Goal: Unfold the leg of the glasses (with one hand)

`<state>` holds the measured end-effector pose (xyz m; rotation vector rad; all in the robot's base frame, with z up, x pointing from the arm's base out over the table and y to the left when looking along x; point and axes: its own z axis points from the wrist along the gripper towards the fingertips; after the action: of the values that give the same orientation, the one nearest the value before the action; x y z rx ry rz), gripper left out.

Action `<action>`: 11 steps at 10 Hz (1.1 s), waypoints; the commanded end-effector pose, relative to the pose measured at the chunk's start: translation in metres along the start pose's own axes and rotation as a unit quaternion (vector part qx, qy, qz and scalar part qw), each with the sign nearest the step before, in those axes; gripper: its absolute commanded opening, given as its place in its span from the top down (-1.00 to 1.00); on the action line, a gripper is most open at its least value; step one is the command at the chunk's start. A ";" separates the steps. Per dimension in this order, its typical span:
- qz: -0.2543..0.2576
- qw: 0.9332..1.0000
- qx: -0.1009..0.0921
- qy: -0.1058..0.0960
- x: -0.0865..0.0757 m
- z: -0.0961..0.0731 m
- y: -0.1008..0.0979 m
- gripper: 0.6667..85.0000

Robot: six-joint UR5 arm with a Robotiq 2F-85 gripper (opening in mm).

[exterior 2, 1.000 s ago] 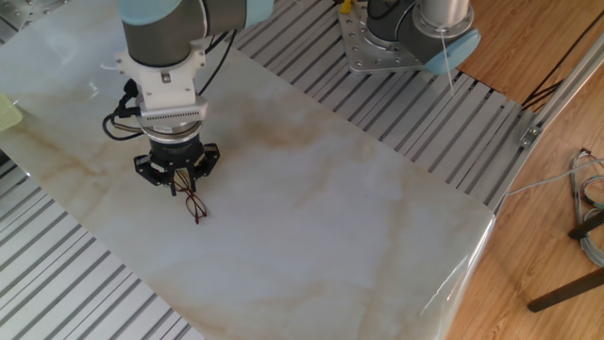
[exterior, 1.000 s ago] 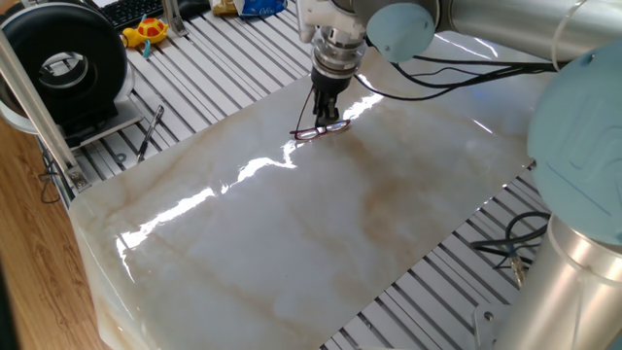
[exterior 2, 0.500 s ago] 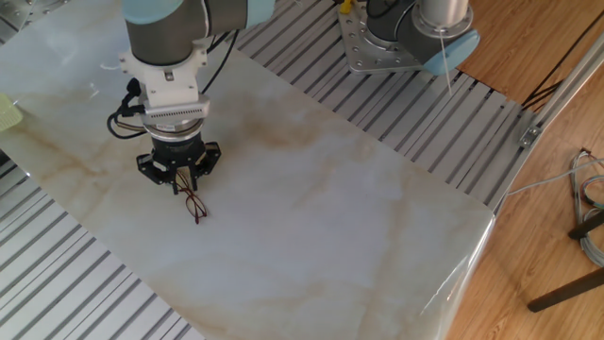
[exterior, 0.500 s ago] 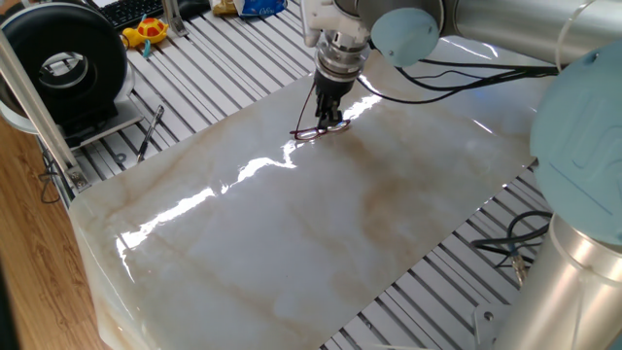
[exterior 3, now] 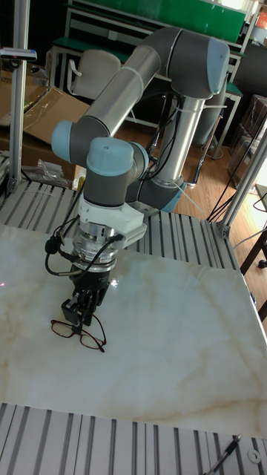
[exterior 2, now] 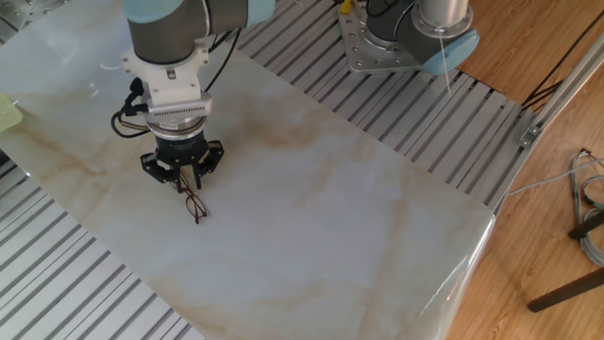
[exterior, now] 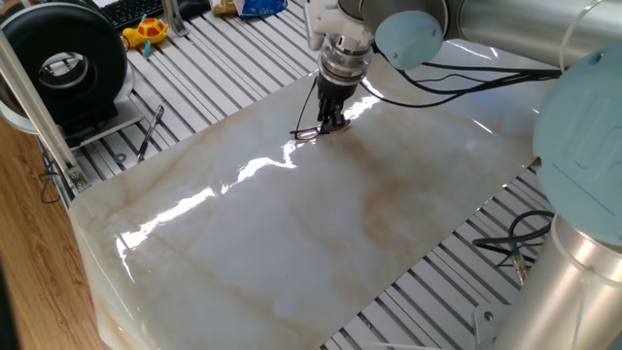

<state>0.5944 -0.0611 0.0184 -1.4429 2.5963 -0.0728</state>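
The marble surface (exterior: 292,233) lies bare and open on every side of the glasses (exterior 3: 78,332), so the claw (exterior 3: 77,318) has free passage there. Obstacles sit off the slab: a black reel (exterior: 63,63) and a pen-like tool (exterior: 150,131) on the ribbed edge, cables (exterior: 510,243) near the arm base.

a glossy marble-patterned worktop (exterior: 292,243) lies over ribbed metal slats; a black round blower (exterior: 68,63) and yellow toy (exterior: 146,31) sit beyond.

Two fixed cameras look down on the worktop (exterior: 292,233) from opposite sides; the tall view faces the arm, closer and lower. All share the marble surface.
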 end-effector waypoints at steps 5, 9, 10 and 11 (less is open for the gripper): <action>0.001 1.000 0.001 -0.009 -0.007 0.007 0.004 0.27; -0.001 1.000 0.006 -0.016 -0.012 0.007 0.000 0.68; -0.003 1.000 0.004 -0.017 -0.012 0.005 0.000 0.98; -0.002 1.000 -0.004 -0.015 -0.011 0.000 0.003 0.98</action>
<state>0.5976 -0.0519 0.0133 -1.4515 2.5720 -0.0676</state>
